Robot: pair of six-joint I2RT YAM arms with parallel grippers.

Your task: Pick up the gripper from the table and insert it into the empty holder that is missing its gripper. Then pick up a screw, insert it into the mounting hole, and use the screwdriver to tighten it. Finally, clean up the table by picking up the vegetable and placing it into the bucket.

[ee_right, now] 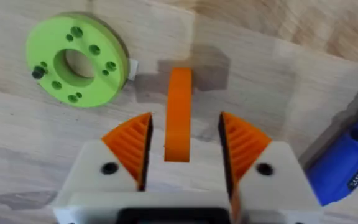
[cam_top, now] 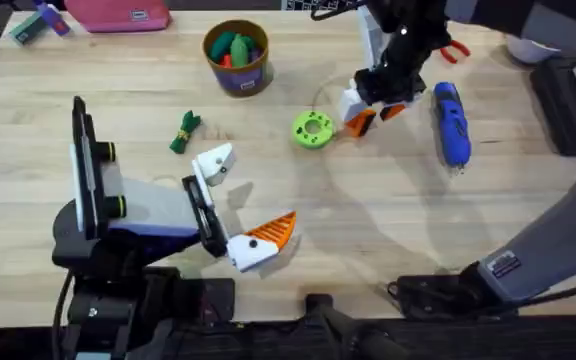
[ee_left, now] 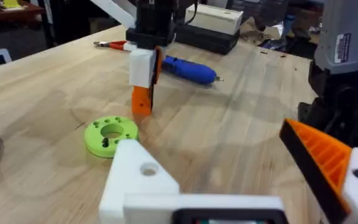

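Orange gripper [ee_right: 179, 115] on the bench between the right arm's released jaws, right of green disc [ee_right: 76, 60].

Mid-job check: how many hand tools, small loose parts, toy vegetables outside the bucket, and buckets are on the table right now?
Hand tools: 2, screwdriver and pliers
Small loose parts: 2, green disc and orange gripper
Toy vegetables outside the bucket: 1, vegetable
Buckets: 1, bucket
Total: 6
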